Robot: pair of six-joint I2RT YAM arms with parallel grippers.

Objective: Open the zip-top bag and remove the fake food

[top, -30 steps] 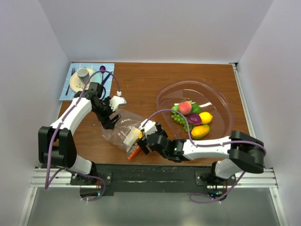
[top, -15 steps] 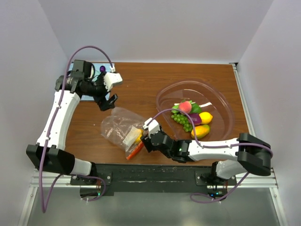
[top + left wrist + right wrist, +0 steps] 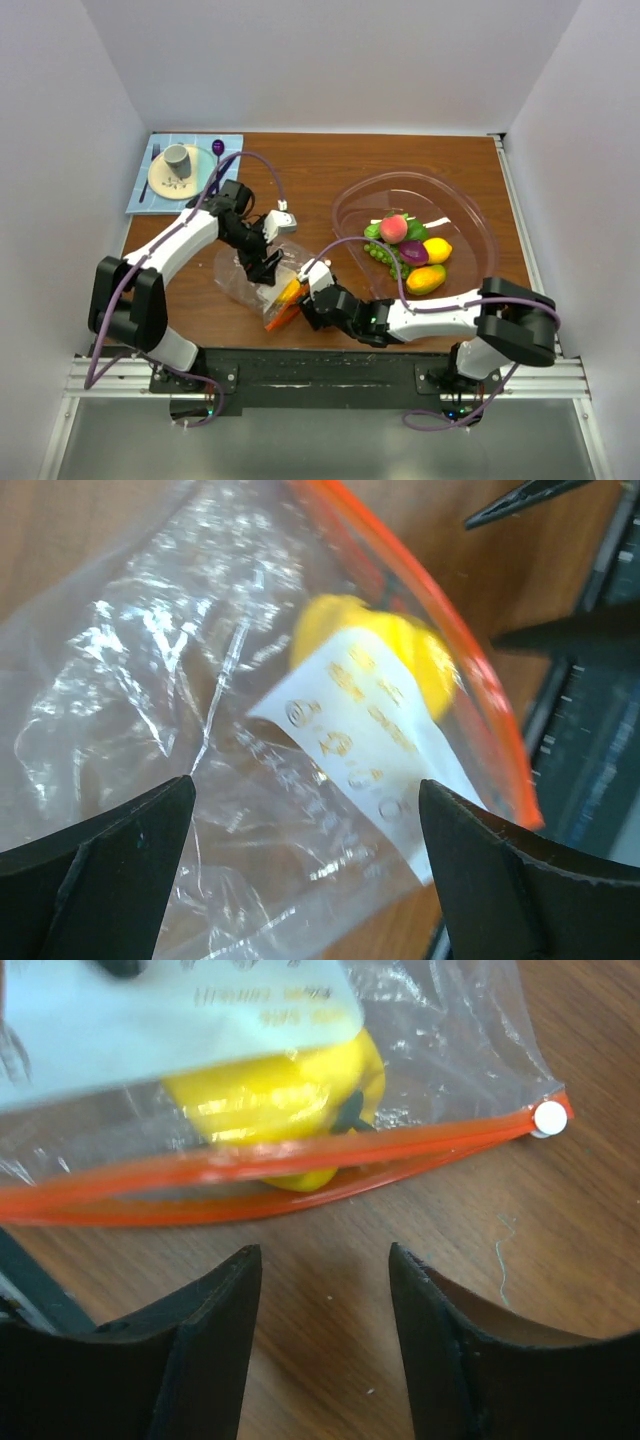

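The left arm rises from its base toward 1 o'clock, then bends at the wrist. The left gripper points toward 5 o'clock with its fingers spread wide. The right arm lies low, stretched toward 9 o'clock, and the right gripper has its fingers moderately parted.

Brown wood-grain table, matte (grain clearest in wrist views). Plain white back wall, left wall and right wall enclose table on three sides. Aluminium rail along near edge. Grey floor below. Light even, soft; shadows weak.
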